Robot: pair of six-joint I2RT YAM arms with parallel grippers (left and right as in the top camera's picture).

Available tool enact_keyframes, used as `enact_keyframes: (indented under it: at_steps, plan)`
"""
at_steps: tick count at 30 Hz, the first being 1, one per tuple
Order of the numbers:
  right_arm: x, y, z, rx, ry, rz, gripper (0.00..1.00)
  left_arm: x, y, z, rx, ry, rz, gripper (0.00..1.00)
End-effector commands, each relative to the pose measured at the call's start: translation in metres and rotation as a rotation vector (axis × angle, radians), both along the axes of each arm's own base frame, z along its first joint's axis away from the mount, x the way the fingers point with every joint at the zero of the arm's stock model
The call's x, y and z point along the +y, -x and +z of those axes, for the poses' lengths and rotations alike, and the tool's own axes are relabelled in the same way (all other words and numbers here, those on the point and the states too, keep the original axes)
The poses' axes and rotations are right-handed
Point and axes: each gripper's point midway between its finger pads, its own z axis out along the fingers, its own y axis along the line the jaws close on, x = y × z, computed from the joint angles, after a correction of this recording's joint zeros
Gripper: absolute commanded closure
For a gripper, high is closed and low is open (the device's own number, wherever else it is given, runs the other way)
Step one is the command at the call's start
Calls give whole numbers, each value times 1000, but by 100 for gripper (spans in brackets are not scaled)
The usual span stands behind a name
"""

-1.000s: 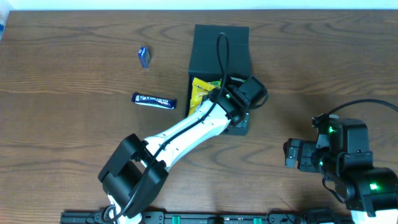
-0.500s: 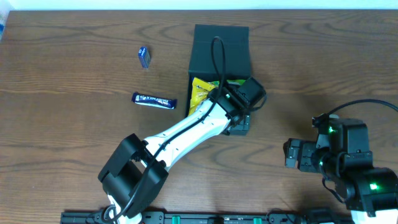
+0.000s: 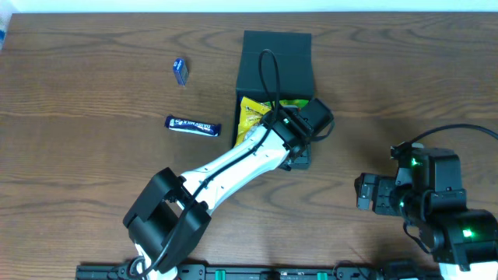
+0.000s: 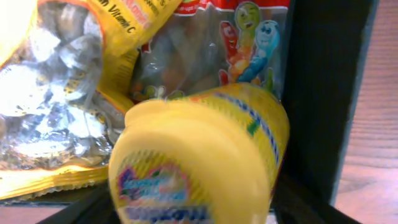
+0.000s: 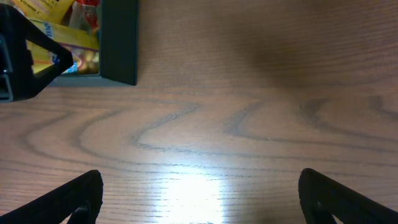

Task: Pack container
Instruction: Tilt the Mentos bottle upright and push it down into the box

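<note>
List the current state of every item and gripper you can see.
container: open, lid folded back, snack bags inside.
yellow packet: gripped, at the container's opening.
left gripper: shut on the yellow packet, over the container.
right gripper: open, holding nothing, above bare table.
dark blue bar: lying flat on the table, unpacked.
small blue packet: on the table, unpacked.

My left arm [image 3: 233, 167], centre of the overhead frame: white shell links between black joint housings, with a black cable [image 3: 272, 66] arching in a loop and a green light [image 3: 286, 120] at the wrist. My right arm [image 3: 432, 206], lower right: blocky black housings, green lamps [image 3: 413, 162], a thin lead [image 3: 459, 128]. Right-wrist view, bottom corners: my black fingers [image 5: 74, 199].
</note>
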Motion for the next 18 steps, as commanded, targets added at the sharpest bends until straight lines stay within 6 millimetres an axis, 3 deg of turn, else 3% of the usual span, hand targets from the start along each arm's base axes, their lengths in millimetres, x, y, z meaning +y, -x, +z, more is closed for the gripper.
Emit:
enact_keyframes:
  at_steps: [1, 6, 10, 18]
  plan:
    - [-2, 0, 1, -4, -6, -18, 1, -4, -5, 3, -15, 6, 4, 36]
    - [-2, 0, 1, -4, -6, -18, 1, -5, -10, 4, -42, 11, 23, 57]
    - [-2, 0, 1, -4, -6, -18, 1, -4, -18, 7, -79, 5, 32, 57]
    - [-2, 0, 1, -4, -6, -18, 1, -9, -34, 14, -143, 25, 15, 48]
